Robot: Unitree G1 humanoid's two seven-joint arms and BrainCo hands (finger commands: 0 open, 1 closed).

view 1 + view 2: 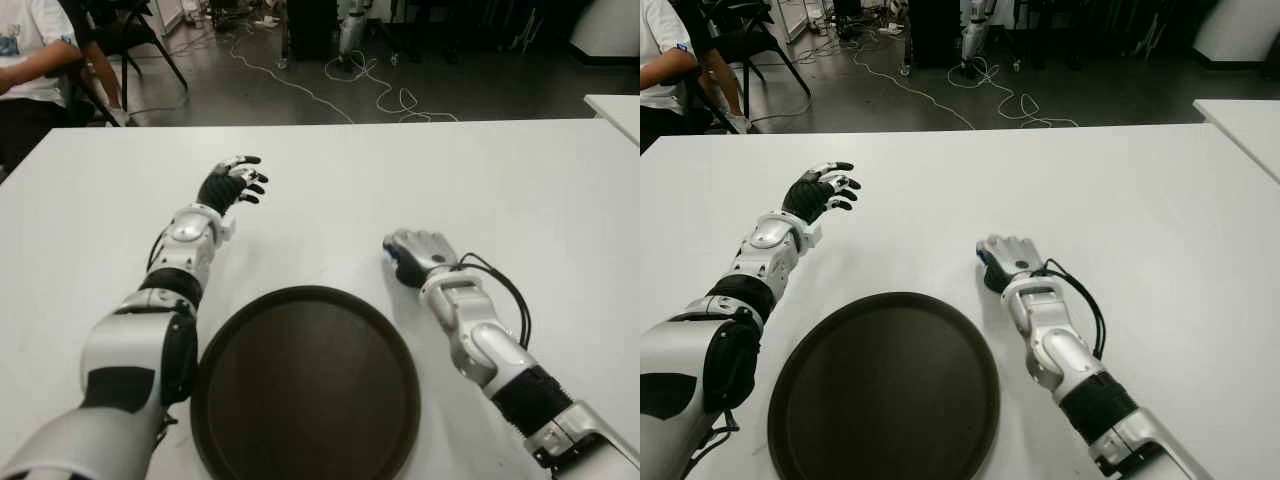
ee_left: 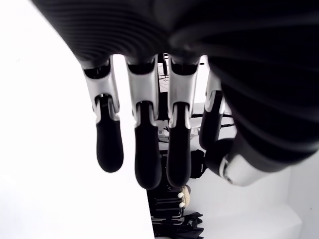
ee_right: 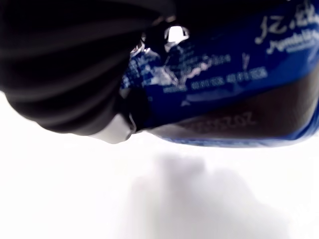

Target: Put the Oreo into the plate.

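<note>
So far the pick-up looks done and the delivery does not: the right hand (image 1: 418, 256) is curled around the Oreo (image 3: 224, 94), a blue wrapped packet that its own wrist camera shows pressed against the palm, with only a sliver of blue peeking out at the knuckles in the head views. That hand sits low over the white table (image 1: 520, 180), just beside the plate's far right rim and outside it (whether the packet has actually left the table surface I cannot tell). The plate (image 1: 305, 385), a dark round one, holds nothing at all. Beyond the plate's left side, well clear of it, the left hand (image 1: 234, 183) hangs with its fingers (image 2: 109, 144) spread loosely and nothing in them; it seems to have no part in this. What remains, as I judge it, is carrying the packet inward over the plate's rim, lowering it toward the middle, and letting go. A person sits at the table's far left corner.
</note>
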